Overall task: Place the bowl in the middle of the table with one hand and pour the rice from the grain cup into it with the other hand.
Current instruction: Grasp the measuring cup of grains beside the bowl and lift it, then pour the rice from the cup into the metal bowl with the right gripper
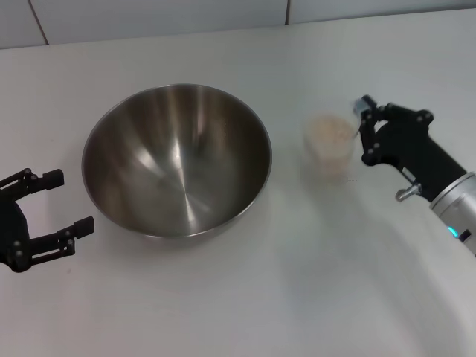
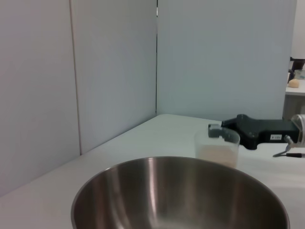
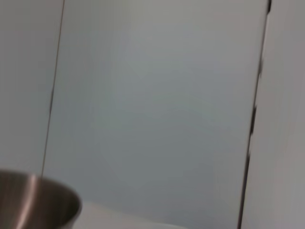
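Observation:
The steel bowl [image 1: 176,160] stands upright and empty, left of the middle of the white table [image 1: 245,297]. It also fills the lower part of the left wrist view [image 2: 181,195], and its rim shows in the right wrist view [image 3: 33,202]. The clear grain cup [image 1: 330,143] stands upright to the bowl's right with rice [image 1: 332,129] inside, and it shows in the left wrist view [image 2: 217,145]. My right gripper [image 1: 364,132] is nearly closed just to the cup's right, one fingertip [image 2: 214,129] by the rim. My left gripper [image 1: 58,204] is open and empty, just left of the bowl and apart from it.
White wall panels [image 1: 149,15] run along the table's far edge. Bare tabletop lies in front of the bowl and cup. The right arm [image 1: 454,201] reaches in from the right edge.

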